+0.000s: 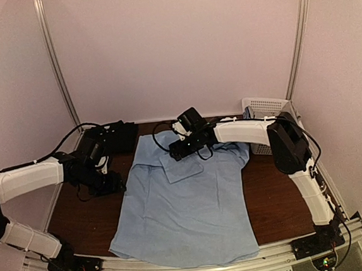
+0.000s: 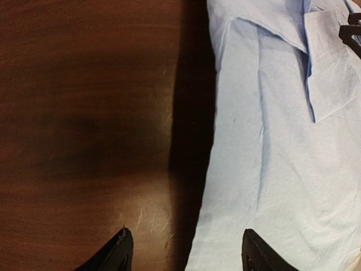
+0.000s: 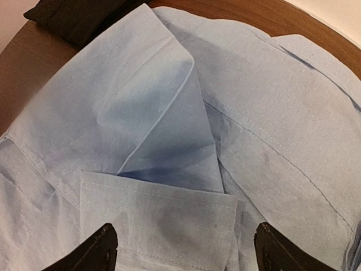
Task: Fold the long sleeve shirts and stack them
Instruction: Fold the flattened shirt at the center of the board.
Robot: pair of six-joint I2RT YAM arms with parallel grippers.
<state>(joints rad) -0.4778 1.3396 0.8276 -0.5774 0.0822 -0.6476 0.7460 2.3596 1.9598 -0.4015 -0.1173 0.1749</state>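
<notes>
Two shirts, one basket, two pincers, both mine.

Far left corner: black shirt point(image 1: 121, 135), a folded bundle on the table.

My left pincer point(image 2: 189, 251) is spread and pinches nothing. It hangs over the blue shirt's left edge, one finger above bare wood, the other above cloth.

Light blue shirt point(image 1: 187, 205) lies flat mid-table, wrinkled, hem at the near edge. One sleeve is folded in across the upper body, cuff on top.

My right pincer point(image 3: 189, 248) is spread wide above that cuff, nothing between its fingers.

White lattice basket point(image 1: 264, 106) sits in the far right corner.

Table point(image 1: 80, 220) is dark brown wood. Walls are plain pale panels with metal posts.
</notes>
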